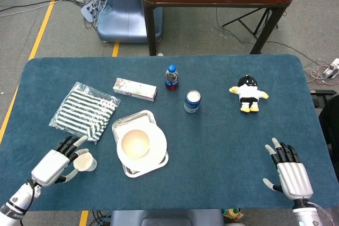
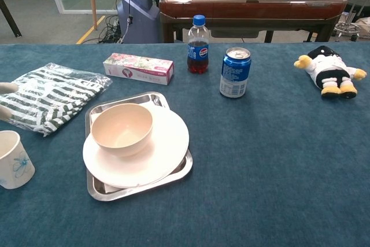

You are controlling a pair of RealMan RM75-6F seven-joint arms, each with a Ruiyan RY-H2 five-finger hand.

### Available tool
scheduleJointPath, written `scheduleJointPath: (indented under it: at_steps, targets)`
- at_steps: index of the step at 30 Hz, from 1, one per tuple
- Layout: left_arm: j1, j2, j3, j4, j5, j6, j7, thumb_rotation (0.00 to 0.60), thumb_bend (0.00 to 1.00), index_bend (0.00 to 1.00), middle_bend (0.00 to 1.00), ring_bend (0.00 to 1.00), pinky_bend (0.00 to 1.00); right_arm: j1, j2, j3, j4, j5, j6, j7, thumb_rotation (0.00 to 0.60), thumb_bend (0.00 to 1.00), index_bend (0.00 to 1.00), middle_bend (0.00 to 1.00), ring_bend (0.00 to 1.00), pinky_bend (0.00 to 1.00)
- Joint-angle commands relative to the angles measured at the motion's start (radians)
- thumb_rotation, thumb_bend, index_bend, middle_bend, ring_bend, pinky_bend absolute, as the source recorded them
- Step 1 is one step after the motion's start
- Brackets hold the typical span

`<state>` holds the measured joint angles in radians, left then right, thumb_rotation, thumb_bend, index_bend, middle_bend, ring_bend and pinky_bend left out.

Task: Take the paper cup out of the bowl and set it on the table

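The white paper cup (image 1: 85,162) (image 2: 14,159) stands upright on the blue table (image 1: 222,146), left of the tray. My left hand (image 1: 52,163) lies just left of the cup with its fingers spread and nothing in it; in the chest view only its fingertips (image 2: 4,88) show at the left edge. The beige bowl (image 1: 135,143) (image 2: 122,128) sits empty on a white plate (image 1: 157,146) in a metal tray (image 2: 173,174). My right hand (image 1: 289,175) rests open near the front right edge, far from the cup.
A striped bag (image 1: 85,110) lies behind the cup. A pink box (image 1: 134,89), a cola bottle (image 1: 171,77) and a blue can (image 1: 193,100) stand behind the tray. A plush toy (image 1: 248,93) lies at the right.
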<state>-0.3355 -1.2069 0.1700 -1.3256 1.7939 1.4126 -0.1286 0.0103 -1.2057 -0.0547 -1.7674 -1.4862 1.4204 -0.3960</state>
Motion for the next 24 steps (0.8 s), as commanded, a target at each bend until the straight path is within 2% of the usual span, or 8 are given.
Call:
scheduleJointPath:
  at_steps: [1, 9, 12, 19, 24]
  targets:
    - [0.019, 0.032, -0.001, -0.032, 0.003, 0.032, 0.025, 0.6, 0.32, 0.2, 0.0, 0.0, 0.0, 0.0, 0.001, -0.001, 0.0, -0.001, -0.001, 0.001, 0.6, 0.22, 0.0, 0.0, 0.0, 0.0]
    - [0.058, 0.096, -0.016, -0.094, -0.016, 0.103, -0.011, 0.6, 0.32, 0.2, 0.0, 0.0, 0.0, -0.004, 0.005, -0.003, -0.002, -0.014, 0.007, 0.005, 0.6, 0.22, 0.0, 0.0, 0.0, 0.0]
    - [0.065, 0.121, -0.022, -0.13, -0.05, 0.089, -0.061, 0.6, 0.32, 0.19, 0.0, 0.0, 0.0, -0.005, 0.007, -0.003, -0.002, -0.016, 0.008, 0.008, 0.6, 0.22, 0.0, 0.0, 0.0, 0.0]
    - [0.084, 0.116, -0.076, -0.184, -0.157, 0.067, -0.038, 0.6, 0.32, 0.02, 0.0, 0.0, 0.0, -0.001, 0.018, -0.003, 0.003, -0.013, -0.004, 0.03, 0.6, 0.22, 0.0, 0.0, 0.0, 0.0]
    - [0.095, 0.115, -0.112, -0.244, -0.233, 0.043, 0.006, 0.6, 0.32, 0.0, 0.0, 0.0, 0.0, -0.002, 0.026, -0.005, 0.005, -0.018, -0.002, 0.043, 0.6, 0.22, 0.0, 0.0, 0.0, 0.0]
